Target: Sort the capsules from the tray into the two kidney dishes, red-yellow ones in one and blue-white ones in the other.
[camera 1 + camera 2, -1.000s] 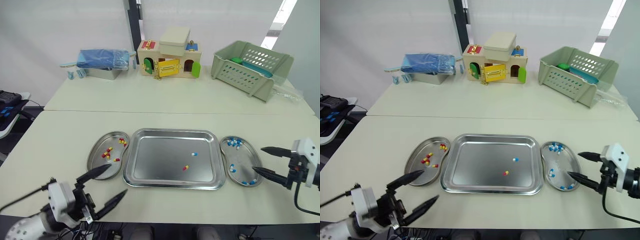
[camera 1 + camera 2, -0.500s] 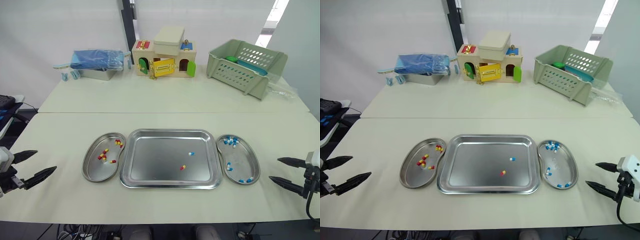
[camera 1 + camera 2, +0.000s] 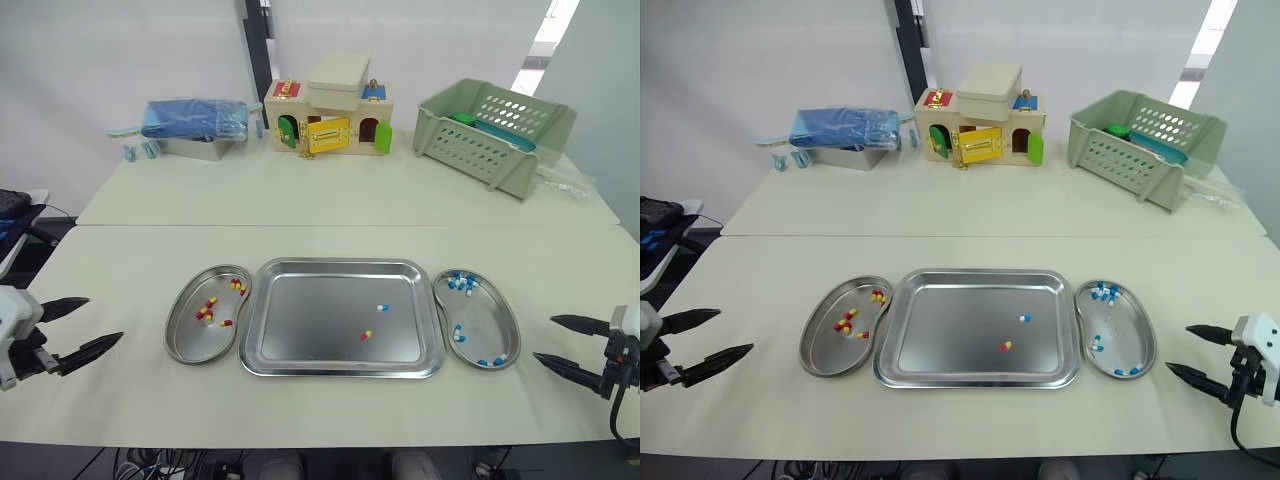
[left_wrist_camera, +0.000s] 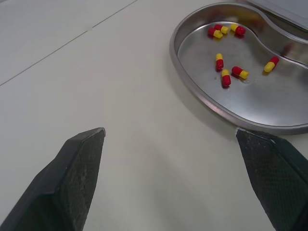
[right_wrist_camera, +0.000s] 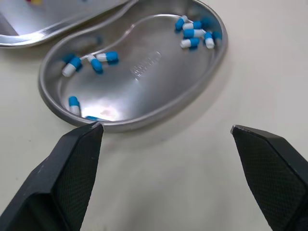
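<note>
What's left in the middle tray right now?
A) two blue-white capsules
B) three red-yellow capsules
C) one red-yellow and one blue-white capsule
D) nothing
C: the tray holds one blue-white capsule and one red-yellow capsule, lying apart from each other.

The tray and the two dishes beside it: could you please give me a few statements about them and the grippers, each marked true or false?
1. The tray holds one blue-white capsule and one red-yellow capsule. True.
2. The left dish holds only red-yellow pills. True.
3. The right dish is empty. False: the right dish holds several blue-white pills.
4. The left gripper is shut on a capsule. False: the left gripper is open and holds nothing.
5. The right gripper is open, outside the right dish and apart from it. True.
</note>
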`<action>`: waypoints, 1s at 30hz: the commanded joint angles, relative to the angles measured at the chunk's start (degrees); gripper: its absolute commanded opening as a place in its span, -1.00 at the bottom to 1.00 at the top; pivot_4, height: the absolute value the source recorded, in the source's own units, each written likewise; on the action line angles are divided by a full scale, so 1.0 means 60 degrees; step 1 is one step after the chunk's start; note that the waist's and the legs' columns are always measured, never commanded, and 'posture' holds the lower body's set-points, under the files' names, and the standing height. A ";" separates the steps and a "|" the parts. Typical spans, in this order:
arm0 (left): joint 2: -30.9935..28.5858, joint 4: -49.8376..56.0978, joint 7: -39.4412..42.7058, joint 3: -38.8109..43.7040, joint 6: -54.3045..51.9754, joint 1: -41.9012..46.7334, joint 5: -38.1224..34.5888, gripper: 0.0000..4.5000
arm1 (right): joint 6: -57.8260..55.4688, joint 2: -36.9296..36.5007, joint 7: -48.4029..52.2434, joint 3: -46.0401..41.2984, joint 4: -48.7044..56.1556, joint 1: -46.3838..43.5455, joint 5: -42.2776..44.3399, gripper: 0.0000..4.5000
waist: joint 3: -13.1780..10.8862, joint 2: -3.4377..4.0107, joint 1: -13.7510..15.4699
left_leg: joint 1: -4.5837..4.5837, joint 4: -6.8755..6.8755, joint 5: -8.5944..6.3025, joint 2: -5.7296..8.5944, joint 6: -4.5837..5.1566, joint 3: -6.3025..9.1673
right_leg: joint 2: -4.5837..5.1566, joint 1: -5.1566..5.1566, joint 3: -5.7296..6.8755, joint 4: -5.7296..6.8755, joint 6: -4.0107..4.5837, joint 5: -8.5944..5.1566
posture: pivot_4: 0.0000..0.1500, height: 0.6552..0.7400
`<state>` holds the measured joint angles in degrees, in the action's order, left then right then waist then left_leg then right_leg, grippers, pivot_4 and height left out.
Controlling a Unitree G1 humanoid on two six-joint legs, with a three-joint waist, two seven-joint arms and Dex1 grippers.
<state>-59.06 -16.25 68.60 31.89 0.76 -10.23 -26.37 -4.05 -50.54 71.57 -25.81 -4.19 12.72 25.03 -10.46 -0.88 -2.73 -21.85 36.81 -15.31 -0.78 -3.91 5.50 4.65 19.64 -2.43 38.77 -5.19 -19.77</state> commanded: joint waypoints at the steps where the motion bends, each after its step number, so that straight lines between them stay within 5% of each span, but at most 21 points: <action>1: -0.0009 0.1448 0.0062 -0.0283 -0.0635 0.0282 -0.0326 1.00 | -0.0264 0.0422 -0.0100 -0.0520 0.1644 0.0863 0.0783 0.99 | 0.0000 -0.0001 0.0059 | -0.0001 0.0001 0.0000 0.0000 0.0000 0.0002 | 0.0001 -0.0002 0.0001 0.0001 0.0000 0.0000 | 1.00 1.00; 7: 0.0094 0.4318 -0.0232 -0.2273 -0.2753 0.1578 -0.0825 1.00 | -0.0269 0.2389 -0.1062 -0.0238 0.5002 0.2836 0.1793 0.99 | 0.0000 0.0000 0.0181 | -0.0003 0.0003 0.0000 -0.0002 -0.0002 0.0008 | 0.0001 -0.0007 0.0005 0.0002 0.0000 0.0000 | 1.00 1.00; 11: 0.0742 0.5313 -0.0401 -0.4250 -0.3765 0.3264 -0.0731 1.00 | 0.0461 0.3482 -0.1523 0.0834 0.5858 0.3507 0.1123 0.99 | 0.0003 0.0001 0.0171 | -0.0003 0.0012 0.0001 0.0000 -0.0003 0.0009 | 0.0000 -0.0007 0.0005 0.0010 -0.0001 0.0000 | 1.00 1.00; 20: 0.2613 0.4594 -0.0237 -0.7443 -0.3927 0.5335 0.0771 1.00 | 0.1328 0.3786 -0.2094 0.1766 0.5796 0.3680 0.0071 0.99 | 0.0003 0.0003 0.0065 | 0.0007 0.0019 0.0001 -0.0001 -0.0002 0.0020 | -0.0023 -0.0005 -0.0010 0.0018 0.0000 0.0000 | 1.00 1.00; 30: 0.4225 0.3587 -0.0676 -0.8895 -0.3722 0.6569 0.2320 1.00 | 0.0488 0.3647 -0.3559 0.2425 0.7221 0.3872 -0.0082 0.99 | 0.0003 0.0002 0.0143 | 0.0000 0.0024 0.0001 0.0001 -0.0002 0.0026 | -0.0023 -0.0003 -0.0006 0.0015 0.0000 0.0000 | 1.00 1.00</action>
<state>-34.17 5.21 65.28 -20.42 -22.25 28.38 -14.03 -0.59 -28.17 51.49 -11.38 36.36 35.55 24.20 -10.44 -0.87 -1.87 -21.85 36.96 -15.30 -0.78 -3.92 5.65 4.51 19.62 -2.47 38.85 -5.19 -19.77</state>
